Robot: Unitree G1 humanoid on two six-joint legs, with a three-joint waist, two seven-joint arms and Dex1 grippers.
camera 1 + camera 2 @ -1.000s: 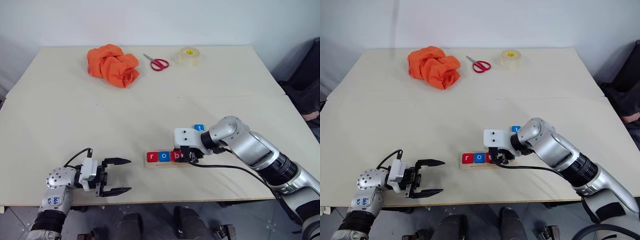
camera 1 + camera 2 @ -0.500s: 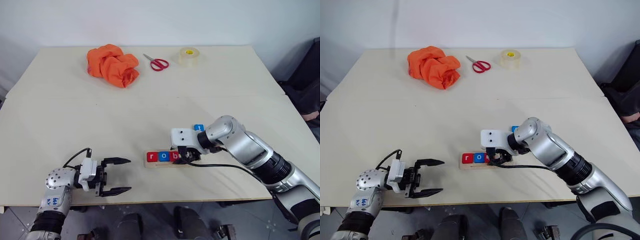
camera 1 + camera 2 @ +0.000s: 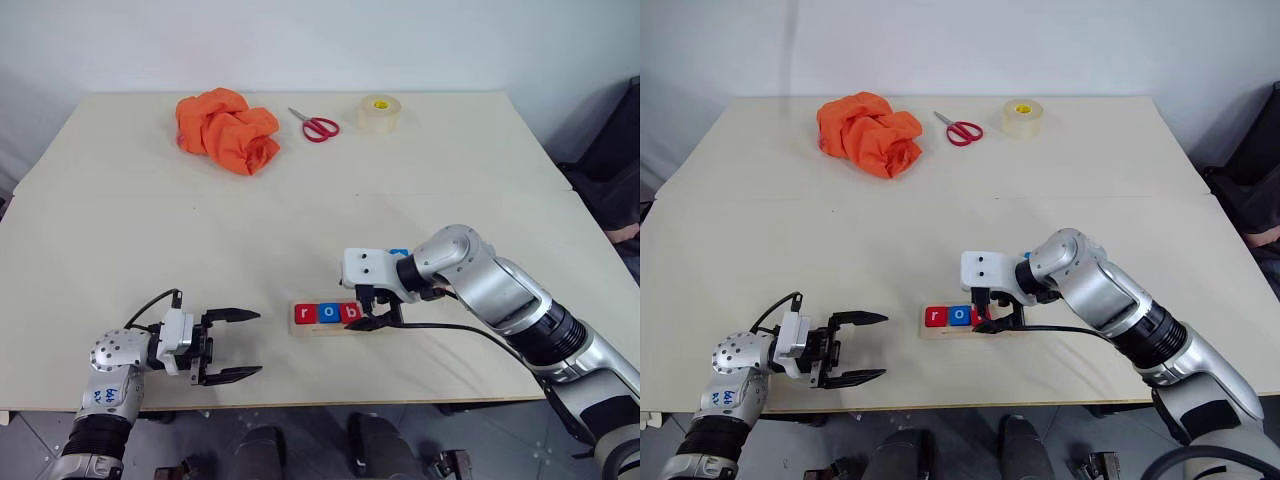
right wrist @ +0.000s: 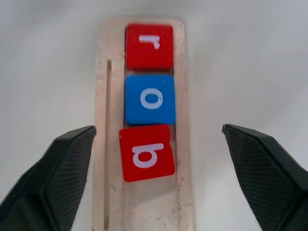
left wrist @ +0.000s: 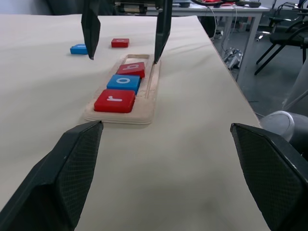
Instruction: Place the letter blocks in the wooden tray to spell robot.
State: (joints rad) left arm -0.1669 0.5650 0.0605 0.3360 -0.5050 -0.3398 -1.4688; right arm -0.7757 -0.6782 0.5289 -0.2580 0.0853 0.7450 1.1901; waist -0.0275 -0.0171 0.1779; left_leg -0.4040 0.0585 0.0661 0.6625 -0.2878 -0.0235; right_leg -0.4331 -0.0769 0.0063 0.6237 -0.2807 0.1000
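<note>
Left eye view, nearest the front table edge: the left gripper (image 3: 240, 345) rests low over the table (image 3: 150, 240), pointing toward the wooden tray, its two black fingers spread apart and holding nothing.

Beyond and to its right lies the wooden tray (image 4: 185, 159), lengthwise across the table. Three letter blocks sit in it in a row: red r (image 4: 149, 46), blue o (image 4: 150, 99), red b (image 4: 147, 152). The b tile sits slightly skewed against the other two. The tray's remaining length beside the b is bare wood.

The right gripper (image 3: 375, 312) hangs directly over the b end of the tray, angled downward, its fingers wide apart and gripping nothing; in the left wrist view one fingertip stands on each side of the tray.

Just behind the tray, on the table, lie a blue tile (image 5: 79, 49) and a red tile (image 5: 120, 43), near each other.

At the far edge lie an orange cloth (image 3: 227, 129), red-handled scissors (image 3: 315, 125) and a roll of clear tape (image 3: 377, 113).
</note>
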